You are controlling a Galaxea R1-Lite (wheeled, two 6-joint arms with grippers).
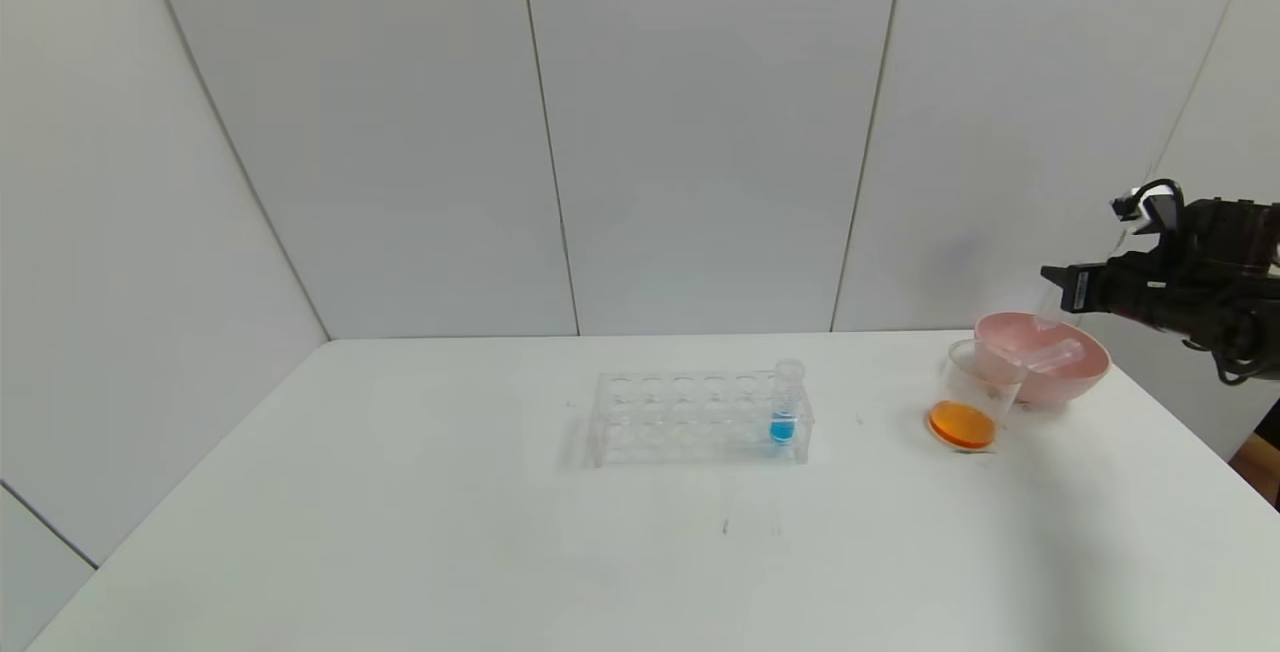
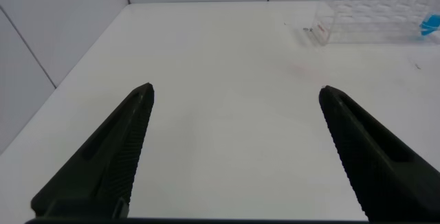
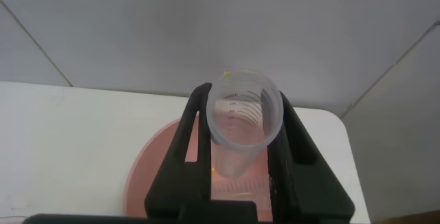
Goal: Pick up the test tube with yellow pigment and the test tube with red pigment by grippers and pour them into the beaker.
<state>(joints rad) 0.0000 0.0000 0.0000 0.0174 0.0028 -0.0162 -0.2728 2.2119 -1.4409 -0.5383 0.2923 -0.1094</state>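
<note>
1. Empty clear test tube [image 3: 244, 117], pinched in the right claw [image 3: 240, 155] above the pink bowl [image 1: 1085, 372]
2. Beaker [image 1: 975, 392] holding orange liquid, just beside the bowl on the surface [image 1: 400, 532]
3. Rack [image 1: 690, 417] with a blue-liquid tube [image 1: 785, 407], mid-surface
4. Left claw [image 2: 234, 114], spread, above bare surface

Faint printed marks, possibly graduations, line the small clear plastic tube [image 3: 244, 117]; no wording can be read.

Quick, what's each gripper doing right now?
Left gripper: open, empty.
Right gripper: closed on an emptied test tube above the pink bowl.
</note>
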